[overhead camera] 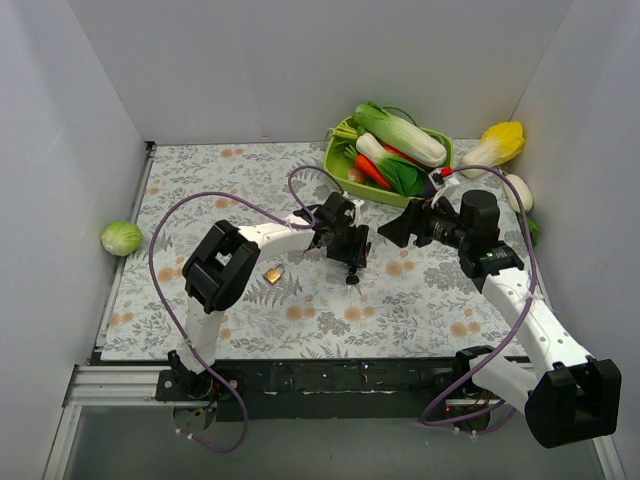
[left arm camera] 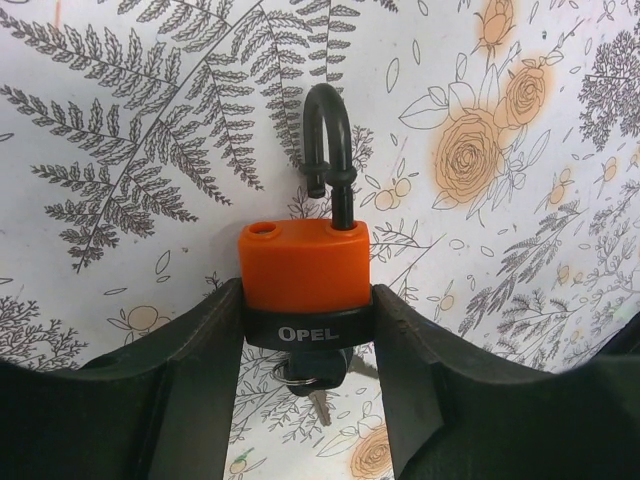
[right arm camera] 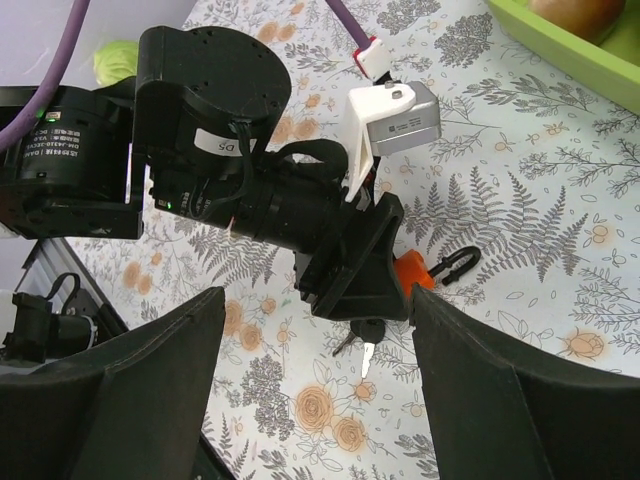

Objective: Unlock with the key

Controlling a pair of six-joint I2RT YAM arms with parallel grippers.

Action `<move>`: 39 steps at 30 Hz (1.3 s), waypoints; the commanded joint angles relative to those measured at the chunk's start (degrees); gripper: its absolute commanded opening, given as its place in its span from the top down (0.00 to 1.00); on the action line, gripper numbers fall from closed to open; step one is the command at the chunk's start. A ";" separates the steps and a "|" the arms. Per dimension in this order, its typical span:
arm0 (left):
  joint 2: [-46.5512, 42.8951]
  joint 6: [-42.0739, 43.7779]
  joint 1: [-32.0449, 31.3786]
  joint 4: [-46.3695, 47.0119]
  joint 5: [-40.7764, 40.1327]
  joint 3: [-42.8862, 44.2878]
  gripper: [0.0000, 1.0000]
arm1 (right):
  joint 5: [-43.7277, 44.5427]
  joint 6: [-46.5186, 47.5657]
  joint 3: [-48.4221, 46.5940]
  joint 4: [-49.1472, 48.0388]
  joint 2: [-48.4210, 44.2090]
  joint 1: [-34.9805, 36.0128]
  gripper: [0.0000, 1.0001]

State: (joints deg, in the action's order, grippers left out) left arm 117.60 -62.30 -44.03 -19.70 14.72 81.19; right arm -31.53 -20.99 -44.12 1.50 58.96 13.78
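My left gripper (left arm camera: 305,322) is shut on an orange padlock (left arm camera: 303,265) with a black "OPEL" base, held just above the floral mat. Its black shackle (left arm camera: 328,140) is raised, with the short leg out of its hole. The key's black head (left arm camera: 318,372) sticks out of the lock's underside, with a ring and a spare silver key (left arm camera: 320,405) hanging from it. In the top view the left gripper (overhead camera: 350,252) is at mid-table and my right gripper (overhead camera: 400,228) is just right of it, open and empty. The right wrist view shows the padlock (right arm camera: 410,270) and key (right arm camera: 368,328) between its open fingers.
A small brass padlock (overhead camera: 272,274) lies on the mat left of the left gripper. A green tray (overhead camera: 345,172) of toy vegetables stands at the back right, a yellow vegetable (overhead camera: 498,143) beside it. A green cabbage (overhead camera: 121,238) lies off the mat at the left.
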 commanded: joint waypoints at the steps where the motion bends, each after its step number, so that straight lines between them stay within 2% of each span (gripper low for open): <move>1: -0.17 5.08 0.70 -0.61 2.75 0.20 1.00 | 1.03 2.00 0.61 -2.63 -0.07 -0.42 0.19; 3: -0.79 6.48 1.31 0.71 7.57 -1.03 1.00 | 0.07 3.84 2.71 -4.91 0.28 -0.51 0.19; 4: -1.66 7.45 1.66 1.07 12.65 -1.55 1.00 | -1.68 4.38 3.07 -6.40 0.71 -1.03 0.18; 7: -4.03 8.60 3.42 2.39 20.67 -4.10 1.00 | -7.64 4.82 4.91 -9.66 2.65 -2.09 0.17; 13: -5.89 10.27 6.50 3.45 25.00 -7.54 1.00 | -10.92 5.35 7.82 -17.40 8.79 -3.15 0.17; 17: -5.19 12.38 7.47 2.91 32.36 -7.89 1.00 | -11.80 8.85 6.42 -18.37 14.07 -3.15 0.18; 26: -9.23 13.61 8.26 6.52 38.45 -11.40 1.00 | -18.91 8.43 6.15 -26.98 26.63 -3.06 0.19; 31: -10.55 14.31 8.26 6.96 41.08 -11.84 1.00 | -21.64 6.23 6.06 -30.76 29.37 -2.71 0.20; 39: -11.69 14.14 8.43 8.01 41.79 -12.46 1.00 | -26.03 7.02 5.80 -31.38 32.44 -0.69 0.23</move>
State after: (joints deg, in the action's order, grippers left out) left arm 110.78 -49.04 -36.10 -13.63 53.19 69.28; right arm -53.36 -14.59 -36.64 -26.35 90.30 11.90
